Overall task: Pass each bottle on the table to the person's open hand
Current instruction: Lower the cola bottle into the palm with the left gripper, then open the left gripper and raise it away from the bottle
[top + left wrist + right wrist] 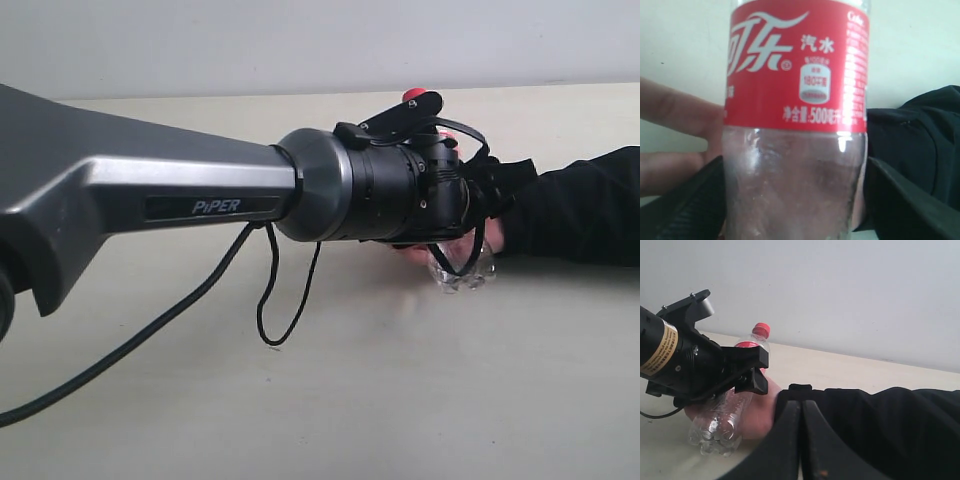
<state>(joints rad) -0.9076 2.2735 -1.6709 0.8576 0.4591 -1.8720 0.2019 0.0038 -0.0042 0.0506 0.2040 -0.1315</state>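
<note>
The clear cola-shaped bottle (796,100) with the red label fills the left wrist view, and my left gripper (795,200) is part open around its clear lower body. In the exterior view the bottle (462,270) lies tilted over the person's open hand (415,254), its red cap (413,95) pointing away, and my left gripper (478,215) hides most of it. The hand (760,410) sits under the bottle (720,425), touching it. My right gripper (801,407) is shut and holds nothing, close to the black sleeve (880,420). The other three bottles are out of view.
The person's arm in a black sleeve (585,205) reaches in from the right across the pale beige table (350,400). A black cable (270,300) hangs from my left arm over the tabletop. A pale wall (840,290) runs behind the table.
</note>
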